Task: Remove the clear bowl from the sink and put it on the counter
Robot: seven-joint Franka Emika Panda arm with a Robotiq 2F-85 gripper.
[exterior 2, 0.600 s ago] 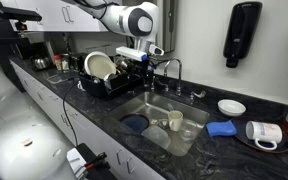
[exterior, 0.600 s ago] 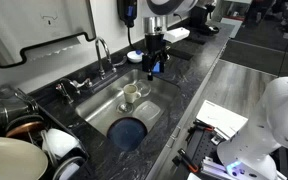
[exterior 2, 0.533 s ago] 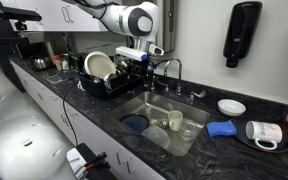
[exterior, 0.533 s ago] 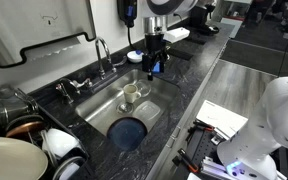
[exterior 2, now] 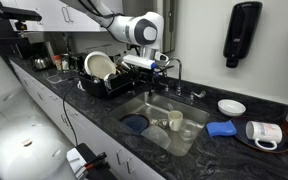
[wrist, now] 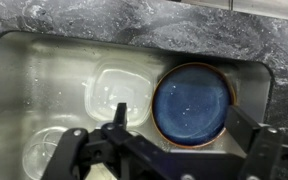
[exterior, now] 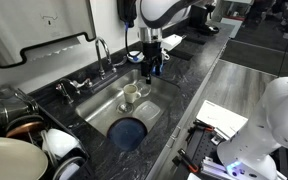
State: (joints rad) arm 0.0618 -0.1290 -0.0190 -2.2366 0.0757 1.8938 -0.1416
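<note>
The sink [exterior: 102, 103] is a steel basin set in the black speckled counter [exterior: 189, 85]. In it lie a dark blue dish [exterior: 129, 131], a cream cup [exterior: 131, 95] and, beside the cup, the faint clear bowl [exterior: 143, 90]. In the wrist view the clear bowl [wrist: 46, 150] shows at the lower left, with a pale rounded shape [wrist: 114, 90] between it and the blue dish [wrist: 192, 105]. My gripper [exterior: 149, 65] hangs above the far end of the sink, open and empty. In the wrist view its fingers [wrist: 246, 128] frame the blue dish.
A chrome faucet [exterior: 102, 52] stands at the sink's back edge. A dish rack [exterior 2: 109, 75] with plates sits beside the sink. A blue cloth [exterior 2: 222, 128], a white saucer [exterior 2: 231, 106] and a tipped mug [exterior 2: 262, 132] lie on the counter [exterior 2: 104, 105].
My gripper has shifted a little sideways over the sink, still high and open. Nothing in the sink has moved.
</note>
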